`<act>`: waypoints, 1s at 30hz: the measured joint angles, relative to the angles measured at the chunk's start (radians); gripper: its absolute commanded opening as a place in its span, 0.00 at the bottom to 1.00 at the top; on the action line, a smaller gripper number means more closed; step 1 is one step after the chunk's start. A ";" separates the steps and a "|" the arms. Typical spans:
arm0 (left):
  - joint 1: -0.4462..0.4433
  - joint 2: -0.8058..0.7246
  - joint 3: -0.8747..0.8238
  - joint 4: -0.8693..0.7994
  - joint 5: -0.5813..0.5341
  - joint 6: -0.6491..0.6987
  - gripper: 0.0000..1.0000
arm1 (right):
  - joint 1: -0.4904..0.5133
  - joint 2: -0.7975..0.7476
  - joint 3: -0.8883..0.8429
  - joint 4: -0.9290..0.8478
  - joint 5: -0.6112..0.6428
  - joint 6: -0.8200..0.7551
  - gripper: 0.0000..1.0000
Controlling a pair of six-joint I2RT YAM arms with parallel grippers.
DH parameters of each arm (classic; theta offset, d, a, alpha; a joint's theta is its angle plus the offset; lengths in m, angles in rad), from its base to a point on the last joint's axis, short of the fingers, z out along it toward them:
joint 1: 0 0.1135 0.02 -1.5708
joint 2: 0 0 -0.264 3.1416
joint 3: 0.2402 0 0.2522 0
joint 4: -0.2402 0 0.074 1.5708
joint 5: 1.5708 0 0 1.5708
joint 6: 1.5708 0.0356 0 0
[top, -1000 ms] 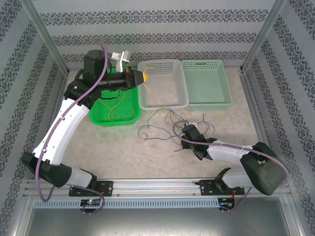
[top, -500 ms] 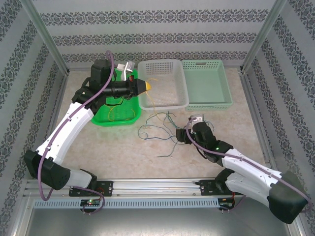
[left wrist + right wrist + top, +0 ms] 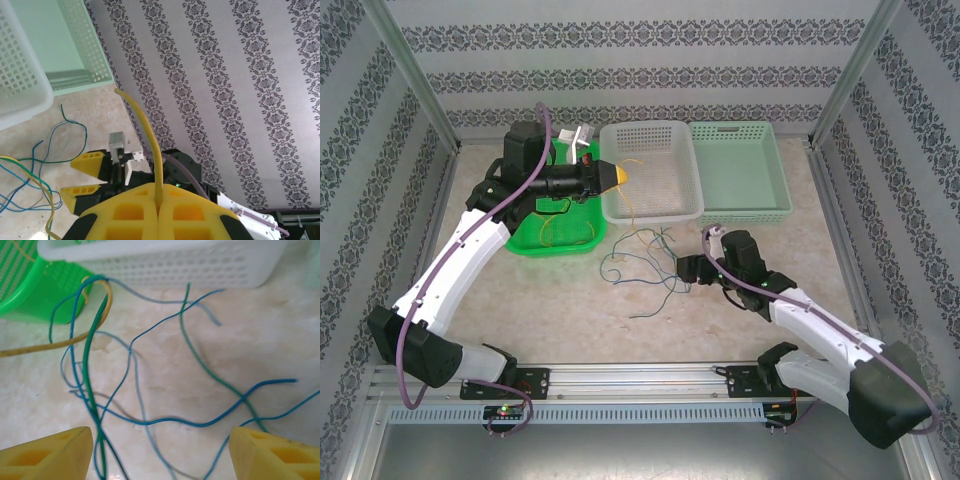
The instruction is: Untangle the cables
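Note:
The cables are a loose tangle of blue, green and yellow wires on the table in front of the white basket. My left gripper is raised over that basket's left rim, shut on the yellow cable, which hangs down into the tangle. In the left wrist view its fingers pinch this cable. My right gripper sits at the tangle's right side. In the right wrist view it is open just above the table, a blue wire running between its fingertips and a green wire by the left one.
A green basket with a few thin wires in it lies left of the white one. A mint basket stands to the right. Patterned walls and metal posts enclose the table.
My right gripper has opened and shifted slightly left at the tangle, and its arm has swung round. The wires have shifted a little. The left gripper moved a little right, still holding the yellow cable.

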 measured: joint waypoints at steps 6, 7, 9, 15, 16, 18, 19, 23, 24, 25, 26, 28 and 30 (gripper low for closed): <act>0.000 0.000 0.000 0.006 0.000 0.000 0.01 | 0.013 0.063 0.000 0.088 -0.075 0.045 0.73; 0.000 0.000 0.000 0.006 0.000 0.000 0.01 | 0.013 0.069 0.000 0.097 -0.080 0.047 0.73; 0.000 0.000 0.000 0.008 0.000 0.000 0.01 | 0.013 0.077 0.000 0.107 -0.084 0.049 0.73; -0.012 0.000 -0.005 0.043 0.009 -0.002 0.01 | 0.012 0.163 0.037 0.133 -0.088 0.045 0.67; -0.013 0.000 -0.007 0.053 0.014 -0.005 0.01 | 0.012 0.187 0.049 0.144 -0.090 0.044 0.65; -0.014 0.000 -0.012 0.069 0.019 -0.013 0.01 | 0.011 0.237 0.072 0.172 -0.100 0.040 0.58; -0.014 0.000 -0.013 0.078 0.022 -0.018 0.01 | 0.007 0.264 0.083 0.184 -0.108 0.039 0.54; -0.018 -0.002 -0.026 0.118 0.023 -0.034 0.01 | 0.005 0.332 0.103 0.237 -0.134 0.048 0.33; -0.019 -0.003 -0.034 0.129 0.022 -0.039 0.01 | 0.005 0.339 0.103 0.242 -0.140 0.049 0.27; -0.019 -0.005 -0.041 0.135 0.023 -0.046 0.01 | 0.005 0.342 0.103 0.246 -0.144 0.049 0.21; -0.020 -0.006 -0.046 0.141 0.023 -0.050 0.01 | 0.005 0.342 0.102 0.249 -0.145 0.052 0.16; -0.020 -0.006 -0.048 0.141 0.023 -0.052 0.01 | 0.005 0.339 0.102 0.255 -0.143 0.049 0.09; -0.020 -0.006 -0.043 0.134 0.023 -0.046 0.01 | 0.002 0.330 0.098 0.251 -0.143 0.051 0.06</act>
